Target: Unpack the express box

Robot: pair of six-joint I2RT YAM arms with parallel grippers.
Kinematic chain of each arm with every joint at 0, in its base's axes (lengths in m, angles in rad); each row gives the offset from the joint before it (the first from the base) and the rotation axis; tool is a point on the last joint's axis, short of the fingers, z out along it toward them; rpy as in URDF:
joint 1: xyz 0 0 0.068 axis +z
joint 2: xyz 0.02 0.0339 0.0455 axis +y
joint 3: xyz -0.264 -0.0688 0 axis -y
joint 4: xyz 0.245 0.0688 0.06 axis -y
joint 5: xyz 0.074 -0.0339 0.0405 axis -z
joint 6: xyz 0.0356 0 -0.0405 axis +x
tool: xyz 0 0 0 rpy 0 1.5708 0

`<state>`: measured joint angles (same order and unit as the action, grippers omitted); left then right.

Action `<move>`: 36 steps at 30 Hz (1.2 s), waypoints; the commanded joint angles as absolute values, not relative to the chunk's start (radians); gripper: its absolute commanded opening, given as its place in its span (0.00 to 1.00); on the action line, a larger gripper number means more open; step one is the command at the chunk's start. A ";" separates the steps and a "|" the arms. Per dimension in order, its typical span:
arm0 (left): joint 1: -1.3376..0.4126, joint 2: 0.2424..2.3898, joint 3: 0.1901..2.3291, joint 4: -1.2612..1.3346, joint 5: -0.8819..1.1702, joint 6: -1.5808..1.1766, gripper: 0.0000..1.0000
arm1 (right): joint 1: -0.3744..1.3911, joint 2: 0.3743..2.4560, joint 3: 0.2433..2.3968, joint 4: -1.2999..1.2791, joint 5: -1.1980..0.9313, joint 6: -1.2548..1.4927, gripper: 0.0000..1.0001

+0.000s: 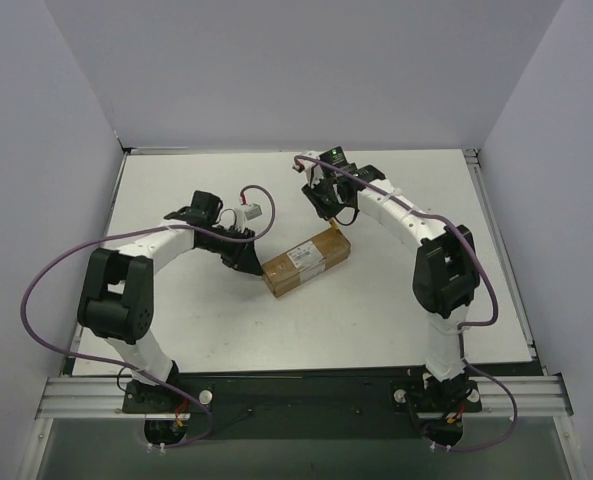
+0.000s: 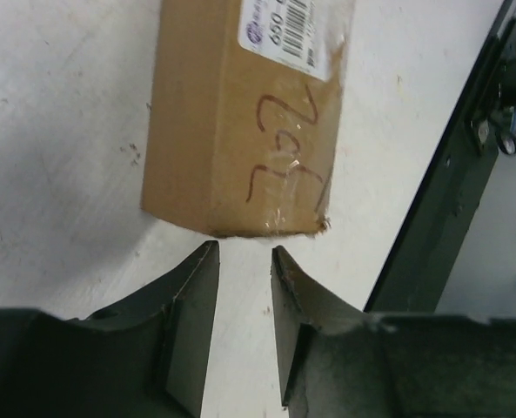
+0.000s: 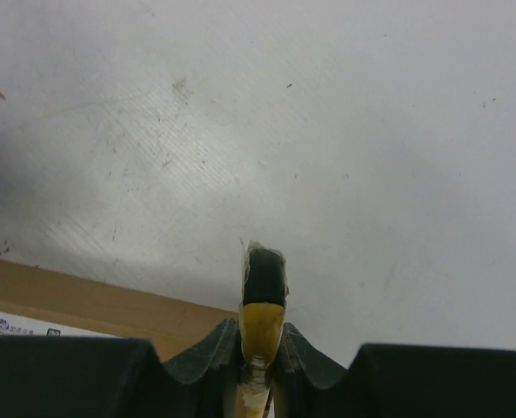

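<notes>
White table (image 1: pixel 376 320) sat between grey walls, express box (image 1: pixel 306 260) lying mid-table, label up. Left wrist view alone showed red scrawl on box top and left gripper (image 2: pixel 243 252) fingers narrowly apart, just short of box end. Right wrist view showed right gripper (image 3: pixel 259 335) clamped on yellow-black knife (image 3: pixel 264 279).

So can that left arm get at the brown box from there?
Probably yes: the left claw sits just off the end of the express box, nothing between them, though its jaws look too narrow and would need opening wider.
</notes>
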<state>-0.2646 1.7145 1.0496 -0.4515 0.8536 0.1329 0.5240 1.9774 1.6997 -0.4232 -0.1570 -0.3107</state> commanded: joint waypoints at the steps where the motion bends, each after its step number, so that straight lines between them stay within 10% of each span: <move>1: -0.213 1.634 1.221 -0.713 0.899 0.425 0.43 | 0.525 1.990 1.770 -0.422 -0.092 -0.210 0.00; 17: -0.362 2.049 1.555 0.058 0.842 -0.190 0.59 | 0.325 1.589 1.335 -0.008 -0.261 0.000 0.00; 36: -0.491 2.237 1.709 -0.270 0.792 -0.066 0.62 | 0.308 1.574 1.095 0.346 -0.350 0.124 0.00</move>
